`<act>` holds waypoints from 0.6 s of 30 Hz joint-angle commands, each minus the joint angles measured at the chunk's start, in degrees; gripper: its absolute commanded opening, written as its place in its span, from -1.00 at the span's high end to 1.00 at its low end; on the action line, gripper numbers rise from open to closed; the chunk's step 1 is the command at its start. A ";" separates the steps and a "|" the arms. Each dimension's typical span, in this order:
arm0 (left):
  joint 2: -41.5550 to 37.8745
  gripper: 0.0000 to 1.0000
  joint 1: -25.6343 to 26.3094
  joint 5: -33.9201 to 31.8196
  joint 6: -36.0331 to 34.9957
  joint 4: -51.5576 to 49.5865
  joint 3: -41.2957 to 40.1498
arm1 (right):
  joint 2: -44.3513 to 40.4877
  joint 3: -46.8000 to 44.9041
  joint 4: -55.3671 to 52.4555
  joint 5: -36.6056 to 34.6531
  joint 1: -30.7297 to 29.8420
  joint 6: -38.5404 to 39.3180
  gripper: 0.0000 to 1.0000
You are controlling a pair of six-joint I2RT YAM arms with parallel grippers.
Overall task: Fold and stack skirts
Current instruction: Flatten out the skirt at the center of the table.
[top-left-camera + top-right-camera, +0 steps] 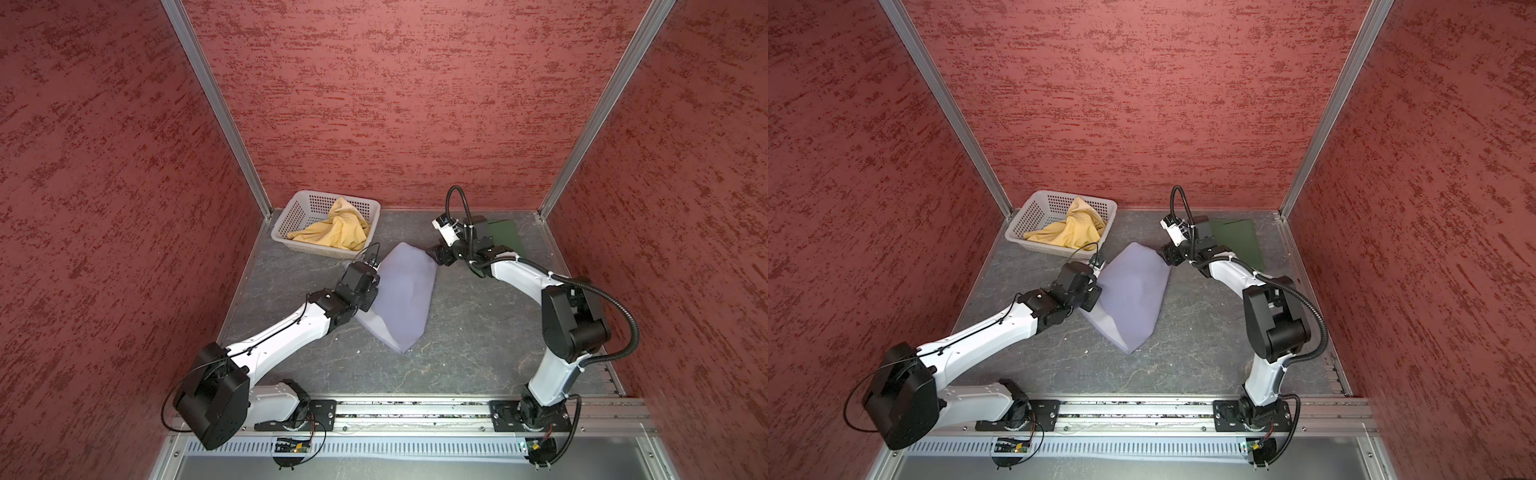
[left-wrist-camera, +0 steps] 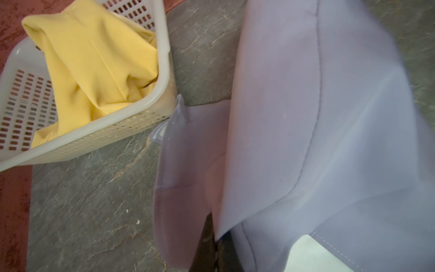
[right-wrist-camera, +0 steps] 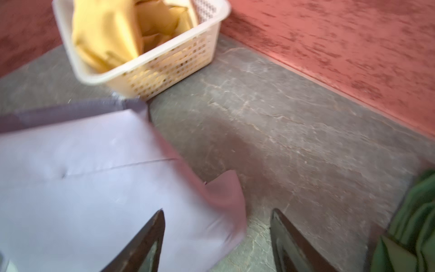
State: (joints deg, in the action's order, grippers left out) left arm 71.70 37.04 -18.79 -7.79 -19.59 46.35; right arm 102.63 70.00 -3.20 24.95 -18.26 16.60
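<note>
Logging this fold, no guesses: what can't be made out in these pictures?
Left claw: both top views, hidden by its wrist and the lavender skirt; left wrist view shows a dark sliver.
Green skirt: top views, partly behind the right arm; right wrist view, cut off, blurred.
Yellow skirt: all views, lower folds behind the basket wall.

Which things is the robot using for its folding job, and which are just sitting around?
For the job:
- lavender skirt, mid-table, one side lifted
- yellow skirt, crumpled in the basket
- green skirt, lying flat near the back wall

Just sitting there:
- white basket, holding the yellow skirt
- grey table
</note>
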 commanded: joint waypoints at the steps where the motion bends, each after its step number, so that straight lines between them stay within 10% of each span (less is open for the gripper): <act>1: -2.93 1.00 0.97 4.95 -2.11 2.84 -0.79 | -1.71 -0.12 3.24 7.63 -0.56 11.56 -0.43; 12: -5.48 1.00 1.02 8.18 -3.46 4.57 -0.27 | 6.10 5.49 0.61 12.32 -3.14 11.73 -0.39; 18: -4.85 1.00 0.52 8.42 -3.04 5.31 0.28 | 8.31 5.68 0.76 16.12 -4.14 8.92 -0.05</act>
State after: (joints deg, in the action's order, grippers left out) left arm 67.05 37.91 -11.40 -10.44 -16.29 45.74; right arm 110.17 74.19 -2.39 36.80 -21.93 25.71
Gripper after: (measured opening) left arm 0.047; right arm 0.542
